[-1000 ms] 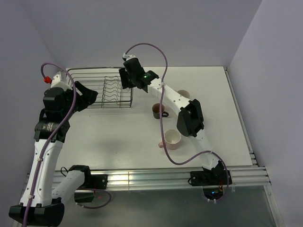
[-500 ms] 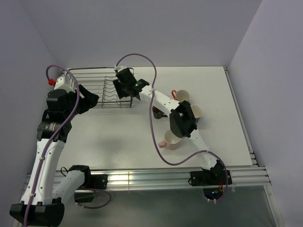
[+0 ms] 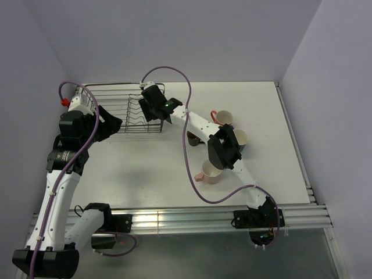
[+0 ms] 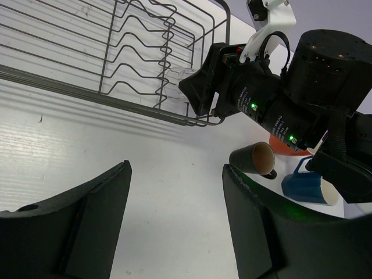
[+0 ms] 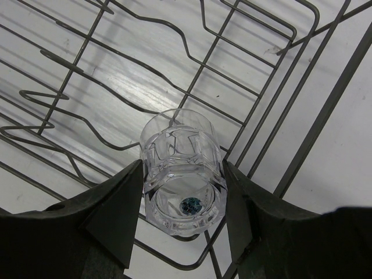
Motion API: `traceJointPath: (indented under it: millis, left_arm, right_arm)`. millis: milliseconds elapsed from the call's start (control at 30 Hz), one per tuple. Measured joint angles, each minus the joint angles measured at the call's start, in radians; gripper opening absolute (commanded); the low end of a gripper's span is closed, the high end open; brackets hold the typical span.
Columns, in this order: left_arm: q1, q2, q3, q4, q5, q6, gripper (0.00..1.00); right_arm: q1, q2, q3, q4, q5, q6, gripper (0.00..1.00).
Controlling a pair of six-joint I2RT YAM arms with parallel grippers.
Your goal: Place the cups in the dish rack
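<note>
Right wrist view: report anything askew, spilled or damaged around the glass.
Nothing stands out. The clear glass tumbler sits squarely between the fingers of the right hand, over a corner of the dish rack, intact and empty. The rack's wires look undamaged, and no spill shows on the table beneath.

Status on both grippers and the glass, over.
Right fingers shut on glass, at rack right end, divider wires close beside it. Left fingers open, empty, short of rack. Mugs on table.

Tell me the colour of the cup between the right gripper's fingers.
Colourless: it is a clear glass tumbler, seen best in the right wrist view.
</note>
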Motion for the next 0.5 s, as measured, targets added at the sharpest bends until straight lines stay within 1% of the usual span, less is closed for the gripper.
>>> traceJointPath:
  millis: [167, 267, 300, 333, 367, 433, 467, 500]
  left_arm:
    - [0.0, 0.0, -0.008, 0.0, 0.001, 0.0, 0.71]
    - [0.0, 0.0, -0.013, 0.0, 0.004, 0.0, 0.71]
    - [0.0, 0.0, -0.013, 0.0, 0.005, 0.0, 0.7]
    - [0.0, 0.0, -0.013, 0.0, 0.005, 0.0, 0.71]
    - [0.0, 0.0, -0.013, 0.0, 0.006, 0.0, 0.7]
    - [0.0, 0.0, -0.013, 0.0, 0.006, 0.0, 0.7]
    - [0.0, 0.0, -0.013, 0.0, 0.006, 0.0, 0.7]
    - [0.0, 0.0, -0.013, 0.001, 0.006, 0.0, 0.7]
  right_arm:
    - [0.0, 0.002, 0.002, -0.003, 0.006, -0.003, 0.16]
    - [0.0, 0.002, 0.003, -0.005, 0.014, -0.004, 0.28]
    - [0.0, 0.002, 0.003, -0.005, 0.017, -0.006, 0.34]
    - [0.0, 0.002, 0.003, -0.005, 0.02, -0.007, 0.37]
    - [0.0, 0.002, 0.003, -0.006, 0.023, -0.008, 0.44]
    - [0.0, 0.002, 0.003, -0.006, 0.026, -0.011, 0.5]
    - [0.0, 0.002, 0.003, -0.006, 0.028, -0.011, 0.55]
    - [0.0, 0.002, 0.003, -0.006, 0.029, -0.013, 0.57]
